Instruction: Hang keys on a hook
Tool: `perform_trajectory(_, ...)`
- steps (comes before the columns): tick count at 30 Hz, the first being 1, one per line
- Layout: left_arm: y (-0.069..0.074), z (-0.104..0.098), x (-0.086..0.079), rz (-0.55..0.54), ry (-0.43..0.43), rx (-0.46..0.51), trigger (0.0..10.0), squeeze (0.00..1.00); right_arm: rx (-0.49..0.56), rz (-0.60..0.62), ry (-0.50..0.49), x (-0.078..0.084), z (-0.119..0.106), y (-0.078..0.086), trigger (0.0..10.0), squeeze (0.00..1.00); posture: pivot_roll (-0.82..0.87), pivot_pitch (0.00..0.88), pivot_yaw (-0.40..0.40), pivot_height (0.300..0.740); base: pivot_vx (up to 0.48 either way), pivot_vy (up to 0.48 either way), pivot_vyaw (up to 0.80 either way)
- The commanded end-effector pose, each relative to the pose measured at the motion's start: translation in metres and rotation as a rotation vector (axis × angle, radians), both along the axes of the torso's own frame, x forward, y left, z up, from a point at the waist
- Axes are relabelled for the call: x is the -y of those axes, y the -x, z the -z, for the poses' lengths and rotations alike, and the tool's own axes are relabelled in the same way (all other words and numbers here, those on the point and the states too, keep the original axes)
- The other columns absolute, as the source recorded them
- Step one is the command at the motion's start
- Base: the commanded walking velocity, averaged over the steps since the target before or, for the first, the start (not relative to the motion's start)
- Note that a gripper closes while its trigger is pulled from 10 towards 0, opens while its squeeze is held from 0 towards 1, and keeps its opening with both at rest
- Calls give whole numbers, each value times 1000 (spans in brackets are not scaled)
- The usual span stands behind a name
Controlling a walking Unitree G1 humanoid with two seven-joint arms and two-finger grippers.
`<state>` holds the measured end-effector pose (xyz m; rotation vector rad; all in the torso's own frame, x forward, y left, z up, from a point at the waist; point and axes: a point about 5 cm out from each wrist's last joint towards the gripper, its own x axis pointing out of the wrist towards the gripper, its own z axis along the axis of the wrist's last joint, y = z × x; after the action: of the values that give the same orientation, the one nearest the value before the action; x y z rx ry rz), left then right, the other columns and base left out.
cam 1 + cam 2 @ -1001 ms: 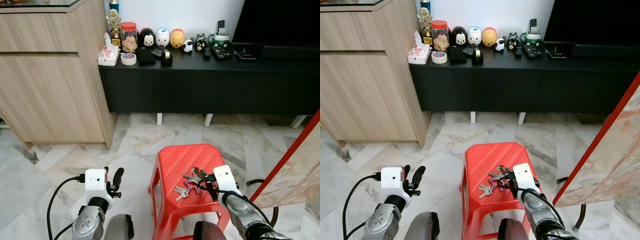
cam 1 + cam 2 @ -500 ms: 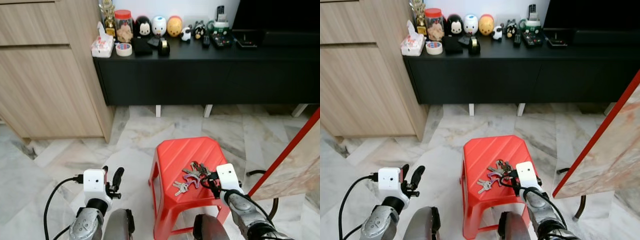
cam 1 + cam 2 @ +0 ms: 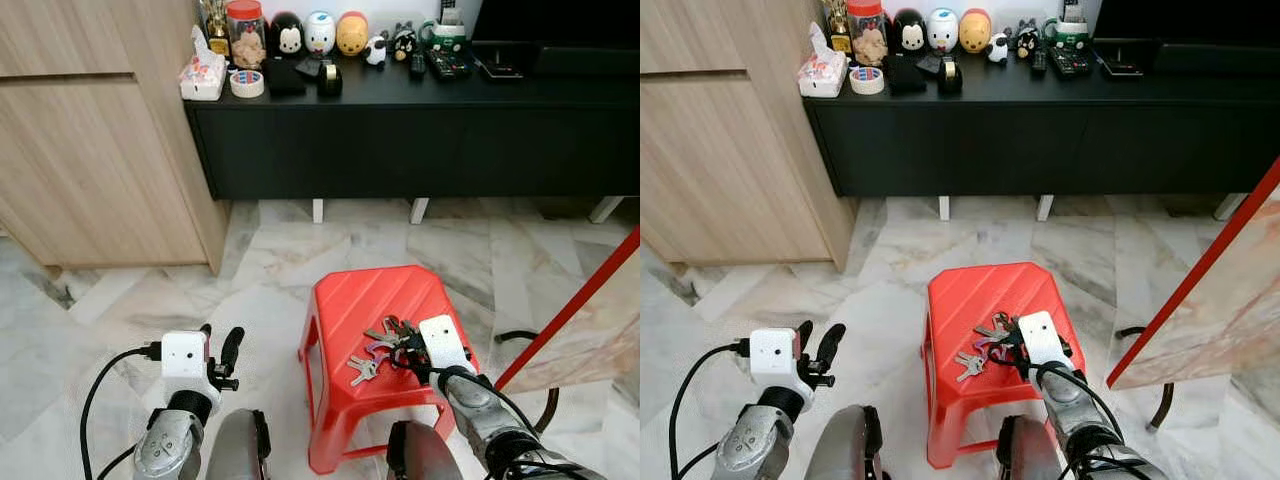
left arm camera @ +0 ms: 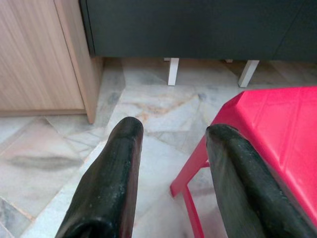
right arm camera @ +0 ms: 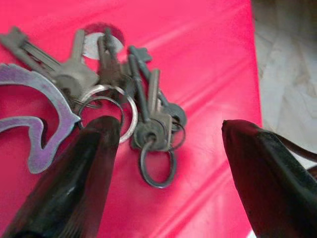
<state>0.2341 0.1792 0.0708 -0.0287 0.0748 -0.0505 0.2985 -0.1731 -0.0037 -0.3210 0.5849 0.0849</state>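
Our left pincer (image 3: 228, 352) hangs over the pale marble floor (image 3: 120, 310), its two black fingers (image 4: 111, 173) spread apart with nothing between them; in the left wrist view the near corner of the red plastic stool (image 3: 372, 305) lies just beyond one fingertip, and past both fingers we see the light wooden cabinet (image 3: 90, 150) and the long black low cabinet (image 3: 420, 140) on white feet. To the right of that pincer stands the stool itself, and on its ribbed red seat lies the bunch of metal keys on steel rings (image 3: 385, 340), with a smaller cluster of silver keys (image 3: 362, 370) trailing off on the side nearer our left pincer. Our right pincer (image 5: 168, 144) sits low over the seat at the far end of the bunch, fingers spread wide; in the right wrist view one fingertip (image 5: 96, 144) rests at the edge of a steel ring beside a purple flat metal fob (image 5: 34, 119), while the other finger (image 5: 257, 158) stands well apart over bare red plastic, so the keys lie between and just ahead of the fingers, not pinched. Right of this pincer a red-edged marble-patterned slab (image 3: 590, 320) leans at an angle over the floor. Far ahead of both pincers, the black cabinet top carries a row of round cartoon figurines (image 3: 320, 32), a red-lidded jar (image 3: 246, 30) and a roll of tape (image 3: 246, 84).
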Motion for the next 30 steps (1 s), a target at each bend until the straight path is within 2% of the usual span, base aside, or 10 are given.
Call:
perform_trajectory(1,4,2,0,3,-13,-18,10000,0,-33,26,17,5,3,2,10000,0,103,135,-31,593,0,0,0)
perform_trajectory(19,1,1,1,6,-33,-18,10000,0,-29,37,4,2,4,4,10000,0,103,131,-29,593,0,0,0)
perform_trajectory(22,0,1,2,12,-38,-19,10000,0,27,49,-49,-1,-1,-1,10000,0,101,126,-30,593,0,0,0)
perform_trajectory(30,-1,2,4,19,-43,-19,10000,0,78,36,-128,-10,-2,0,10000,0,100,122,-31,593,0,0,0)
